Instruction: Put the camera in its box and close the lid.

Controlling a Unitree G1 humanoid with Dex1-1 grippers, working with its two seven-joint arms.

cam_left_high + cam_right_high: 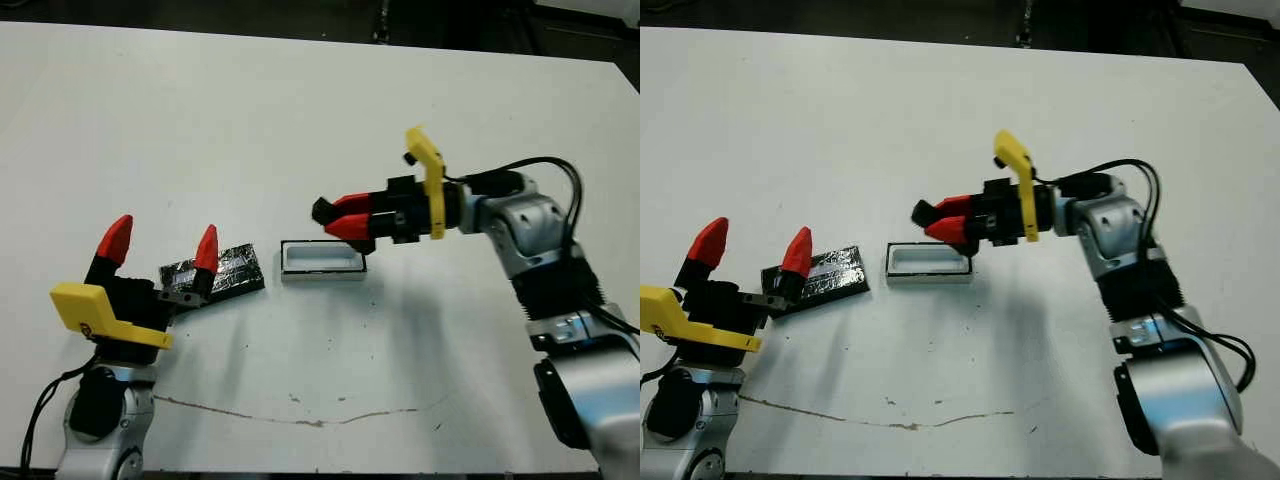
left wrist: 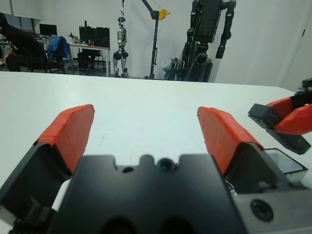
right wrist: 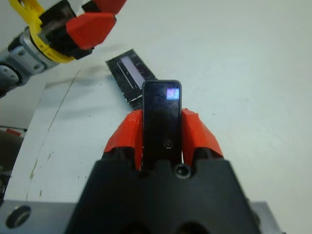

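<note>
Currently, right claw (image 1: 338, 218): clamped on the camera (image 3: 162, 122), raised above the box (image 1: 322, 262).
Left claw (image 1: 160, 245): fingers spread wide, beside the lid (image 1: 232, 270).
Box: open on the tabletop (image 1: 300, 120).

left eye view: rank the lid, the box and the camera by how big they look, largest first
1. The flat black crinkled silvery-speckled lid, partly hidden by the left pincer.
2. The shallow white-walled rectangular box, close to the lid in size, so this order is unsure.
3. The slim black bar-shaped camera, mostly hidden inside the right pincer.
</note>
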